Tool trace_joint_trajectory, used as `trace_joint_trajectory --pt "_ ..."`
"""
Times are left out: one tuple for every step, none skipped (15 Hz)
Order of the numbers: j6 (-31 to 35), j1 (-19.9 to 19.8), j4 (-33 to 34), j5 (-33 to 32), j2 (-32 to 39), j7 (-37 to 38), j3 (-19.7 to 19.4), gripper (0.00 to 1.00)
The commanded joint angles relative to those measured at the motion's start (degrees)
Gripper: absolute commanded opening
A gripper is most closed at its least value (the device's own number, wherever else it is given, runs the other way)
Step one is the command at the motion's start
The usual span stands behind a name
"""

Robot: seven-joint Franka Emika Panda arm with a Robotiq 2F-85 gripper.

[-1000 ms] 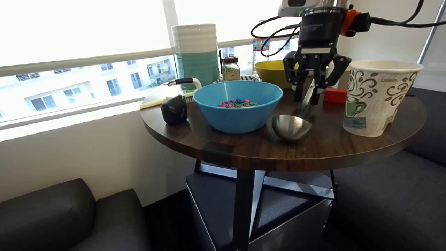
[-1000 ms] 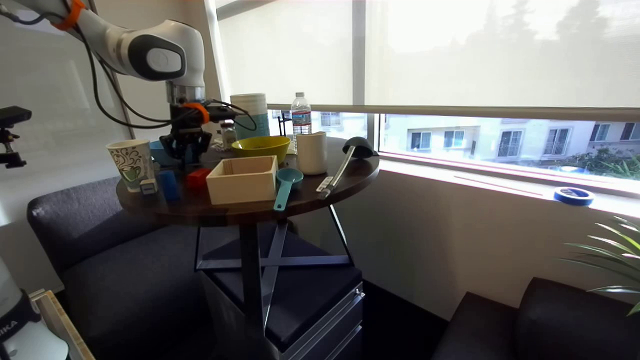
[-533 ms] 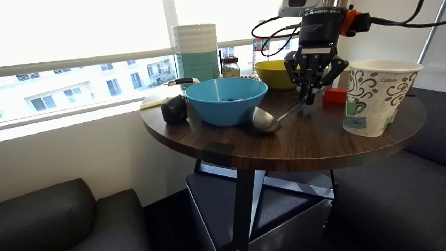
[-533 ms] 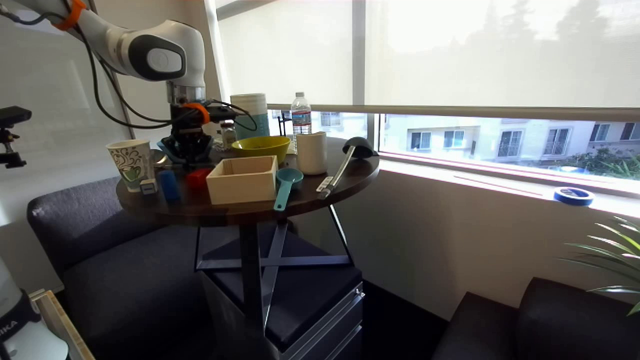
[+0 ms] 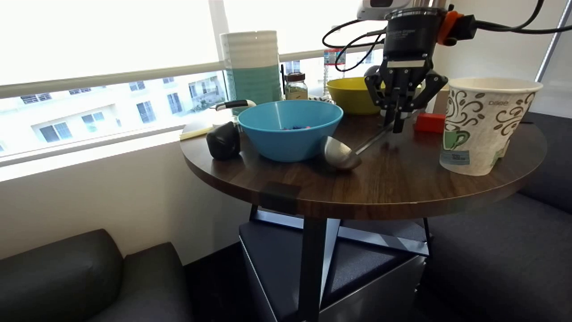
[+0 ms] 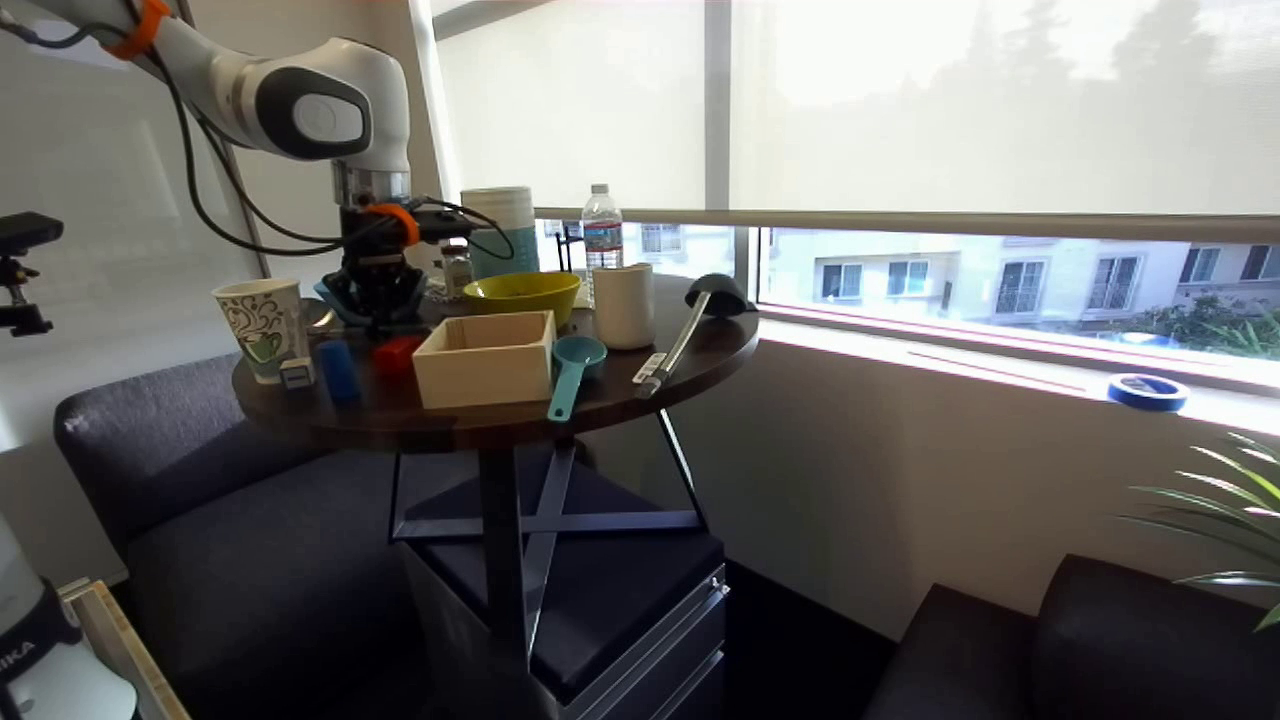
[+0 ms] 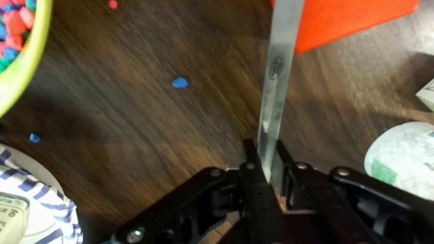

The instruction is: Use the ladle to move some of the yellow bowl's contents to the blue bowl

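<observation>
So, up front on the round wood-grain tabletop [image 5: 389,190]: swirl-print paper cup [image 5: 464,134], upright, then the steel ladle [image 5: 342,154], its scoop end tilted, just beside the turquoise-blue bowl [image 5: 286,143]. Can't tell if those two touch, or if the scoop end rests on the tabletop. Ladle's handle [image 7: 271,105] runs back to the Robotiq gripper [image 5: 393,123]; its fingers [image 7: 251,156] are almost together, one on each side of the handle, w/ just that strip of metal btwn them, i.e. it's got hold of the ladle. Turquoise-blue bowl's upright, a few red/blue bits [image 5: 298,128] showing inside; a black rounded item [image 5: 223,141], ID unclear, sits just beside it.

Next back: red block [image 5: 430,123] nr the gripper, & past that the mustard-yellow bowl [image 5: 351,96], upright, w/ red, blue & green bits [image 7: 15,25] inside per the wrist view. A few loose bits [image 7: 179,82], blue & red, lie on the tabletop nr that bowl.

Way back: glass jar [image 5: 296,95] w/ brown lid, tall white/teal ribbed vessel [image 5: 252,67] & plastic water bottle [image 6: 602,237], all three in both exterior views; last, the roller shade [image 5: 107,40], part down, w/ a white bldg [image 5: 67,103] outside, seen below it.
</observation>
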Motion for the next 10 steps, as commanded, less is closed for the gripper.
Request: trace_joint_trajectory --pt "-2.1 -0.8 -0.2 -1.8 -3.1 -0.8 1.4 0.04" --pt "-3.0 -0.8 0.0 -2.2 -3.9 -0.7 1.5 0.04" --pt "-3.7 -0.8 0.0 -2.6 -4.7 -0.6 1.6 0.04" --pt "-5.0 -0.9 0.1 -3.3 -5.6 -0.2 1.7 0.04" --pt "-6.3 -0.9 0.3 -4.0 -6.3 0.2 1.8 0.04" --pt "-7.1 -0.9 0.5 -4.6 -7.0 0.6 1.8 0.04" --pt "-8.2 -0.8 0.9 -5.0 -7.6 0.7 1.9 0.04" --pt "-9.0 -0.7 1.3 -5.4 -8.2 0.9 1.9 0.04" --pt "-9.7 -0.6 1.7 -5.6 -8.7 1.2 2.0 0.04" --pt "-9.8 -0.4 2.1 -5.6 -9.2 1.5 2.0 0.04"
